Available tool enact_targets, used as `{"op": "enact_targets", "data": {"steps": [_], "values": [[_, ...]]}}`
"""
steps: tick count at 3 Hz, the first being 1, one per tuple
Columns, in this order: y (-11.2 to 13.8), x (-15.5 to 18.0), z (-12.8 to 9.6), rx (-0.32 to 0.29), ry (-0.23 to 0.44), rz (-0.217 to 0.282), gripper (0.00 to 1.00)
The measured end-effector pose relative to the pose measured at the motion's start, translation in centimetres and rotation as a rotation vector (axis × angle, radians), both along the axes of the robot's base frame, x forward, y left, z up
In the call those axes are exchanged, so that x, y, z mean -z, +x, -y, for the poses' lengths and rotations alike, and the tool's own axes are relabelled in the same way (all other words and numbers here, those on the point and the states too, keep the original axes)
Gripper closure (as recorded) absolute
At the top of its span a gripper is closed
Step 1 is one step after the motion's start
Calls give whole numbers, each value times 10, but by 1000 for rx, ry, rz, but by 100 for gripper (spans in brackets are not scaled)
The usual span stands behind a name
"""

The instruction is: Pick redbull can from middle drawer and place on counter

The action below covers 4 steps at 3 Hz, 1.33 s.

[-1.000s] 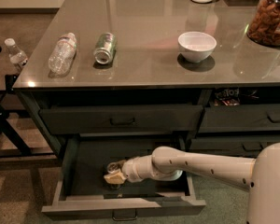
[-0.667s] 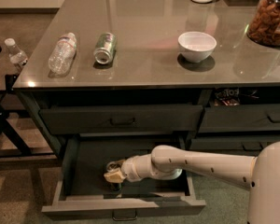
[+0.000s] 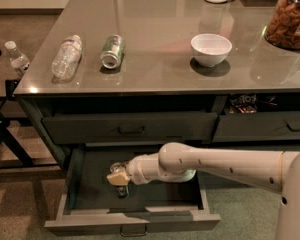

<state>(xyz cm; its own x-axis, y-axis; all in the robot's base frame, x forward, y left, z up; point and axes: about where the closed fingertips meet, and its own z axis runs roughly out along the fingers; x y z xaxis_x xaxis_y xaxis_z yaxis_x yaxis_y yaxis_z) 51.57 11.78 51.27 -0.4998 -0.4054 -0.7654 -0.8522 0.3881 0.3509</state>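
Item: middle drawer, pulled open under the counter. I am reaching the arm in from the right, and the gripper is hanging low over the drawer's left half. Change over the last second: a short rise. The gripper is higher than it was, so I am judging the grasp as being settled and the lift as begun. Item: redbull can, showing above and below the gripper's fingers, inside the drawer. Pincer state: it is shut on the can and has hold of it. Items on the counter: a green can lying on its side, a plastic bottle beside it, a white bowl well to the right. I am counting the bare stretch between can and bowl as a likely landing spot.
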Motion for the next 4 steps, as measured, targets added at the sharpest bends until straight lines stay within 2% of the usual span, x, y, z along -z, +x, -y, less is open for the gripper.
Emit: {"op": "enact_targets", "data": {"steps": [1, 2, 4], "values": [[8, -43, 6, 37, -12, 30, 100], [12, -60, 11, 47, -18, 57, 100], [16, -72, 7, 61, 3, 89, 100]]}}
